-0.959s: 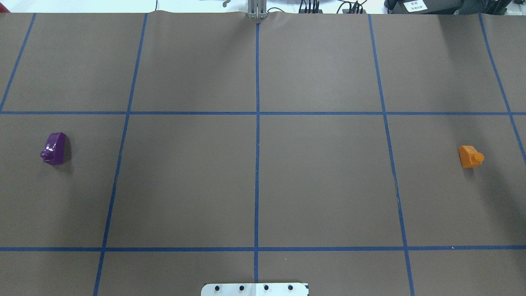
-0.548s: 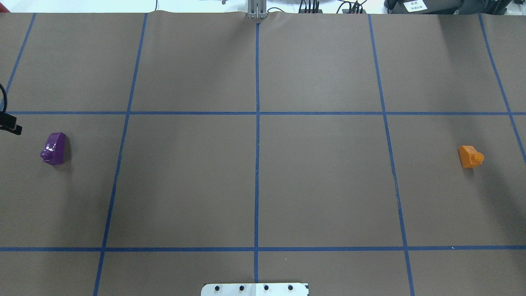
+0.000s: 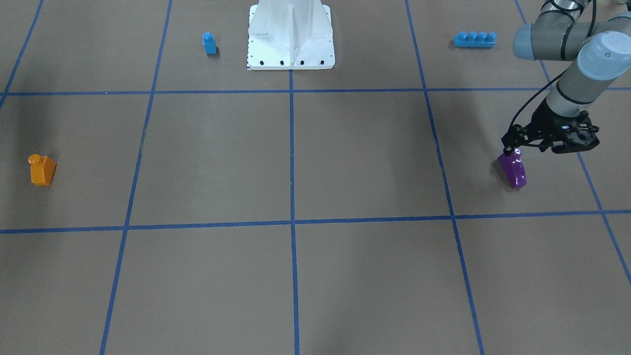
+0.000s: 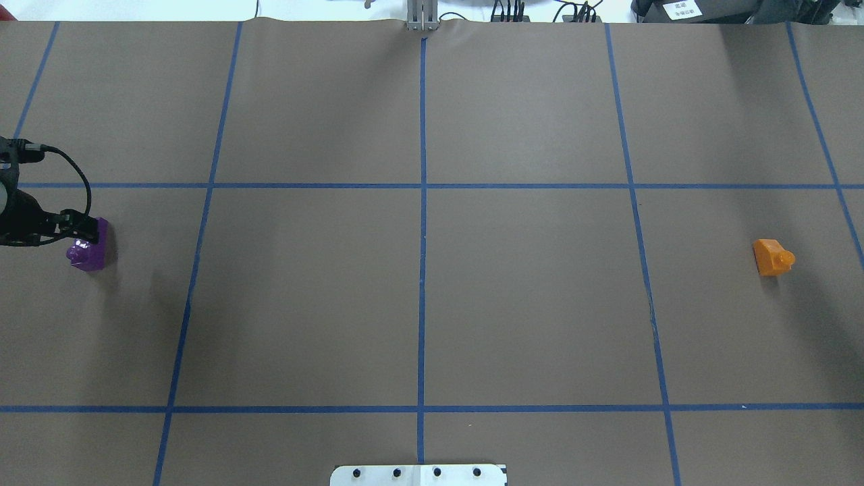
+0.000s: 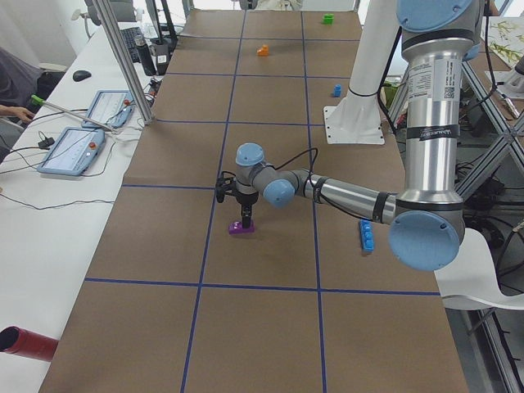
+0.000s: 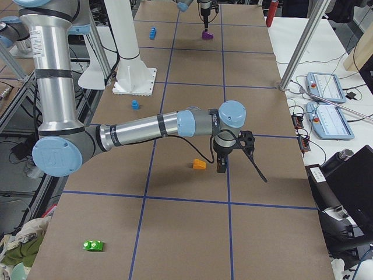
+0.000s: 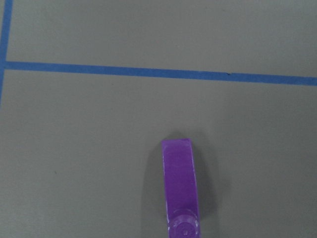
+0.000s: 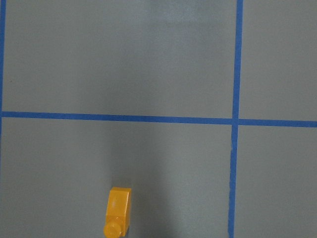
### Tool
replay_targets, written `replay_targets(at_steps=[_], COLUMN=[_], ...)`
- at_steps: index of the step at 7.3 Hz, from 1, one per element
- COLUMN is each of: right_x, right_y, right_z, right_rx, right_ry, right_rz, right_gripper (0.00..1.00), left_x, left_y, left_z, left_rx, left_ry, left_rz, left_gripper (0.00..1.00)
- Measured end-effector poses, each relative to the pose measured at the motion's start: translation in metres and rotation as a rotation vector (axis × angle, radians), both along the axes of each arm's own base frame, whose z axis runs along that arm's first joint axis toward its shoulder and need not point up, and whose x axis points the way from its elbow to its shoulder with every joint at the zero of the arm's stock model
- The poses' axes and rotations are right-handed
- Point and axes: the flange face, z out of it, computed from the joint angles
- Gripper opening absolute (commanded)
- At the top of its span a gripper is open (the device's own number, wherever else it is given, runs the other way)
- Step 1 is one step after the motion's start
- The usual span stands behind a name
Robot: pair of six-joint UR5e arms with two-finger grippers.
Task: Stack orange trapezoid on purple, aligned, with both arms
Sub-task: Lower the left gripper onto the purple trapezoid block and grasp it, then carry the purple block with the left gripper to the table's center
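The purple block (image 4: 88, 255) lies at the table's far left, also in the front view (image 3: 513, 172) and at the bottom of the left wrist view (image 7: 179, 183). My left gripper (image 3: 510, 149) hangs just above its far end, fingers apart and holding nothing; it also shows in the overhead view (image 4: 86, 233). The orange trapezoid (image 4: 771, 257) lies at the far right, also in the front view (image 3: 41, 170) and the right wrist view (image 8: 119, 210). My right gripper (image 6: 221, 166) shows only in the right side view, just beside the orange block (image 6: 199, 164); I cannot tell whether it is open.
A small blue single-stud block (image 3: 209, 43) and a long blue four-stud brick (image 3: 474, 39) lie near the white robot base (image 3: 291, 34). A green block (image 6: 92, 245) lies at the near right end. Side tables hold tablets.
My left gripper has come in from the overhead view's left edge and now stands over the purple block. Neither block has moved.
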Motion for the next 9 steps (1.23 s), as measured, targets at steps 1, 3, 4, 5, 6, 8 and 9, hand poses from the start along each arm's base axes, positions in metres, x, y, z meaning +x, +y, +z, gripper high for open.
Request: replay_targets(at_steps=[1, 3, 4, 5, 6, 8, 9], right_x=[0.0, -0.001, -0.001, -0.001, -0.001, -0.001, -0.001], right_y=[0.0, 0.0, 0.0, 0.0, -0.001, -0.001, -0.001], right_z=[-0.001, -0.002, -0.002, -0.002, -0.002, -0.005, -0.006], right_rx=[-0.002, -0.004, -0.005, -0.005, -0.007, -0.012, -0.013], right_ry=[-0.003, -0.012, -0.014, -0.014, -0.015, -0.016, -0.016], right_rz=[0.003, 0.003, 0.003, 0.004, 0.006, 0.016, 0.018], right_gripper=[1.0, 1.0, 1.0, 1.0, 1.0, 1.0, 1.0], left_x=[0.008, 0.02, 0.026, 0.031, 0.034, 0.033, 0.031], left_y=[-0.005, -0.007, -0.005, -0.002, 0.0, 0.004, 0.006], left_z=[0.013, 0.027, 0.029, 0.03, 0.03, 0.022, 0.004], left_rx=[0.007, 0.016, 0.016, 0.015, 0.015, 0.026, 0.049], left_ry=[0.002, 0.015, 0.017, 0.017, 0.016, 0.026, 0.046], left_rz=[0.002, 0.005, 0.014, 0.024, 0.033, 0.044, 0.046], left_gripper=[1.0, 0.77, 0.51, 0.23, 0.0, 0.0, 0.0])
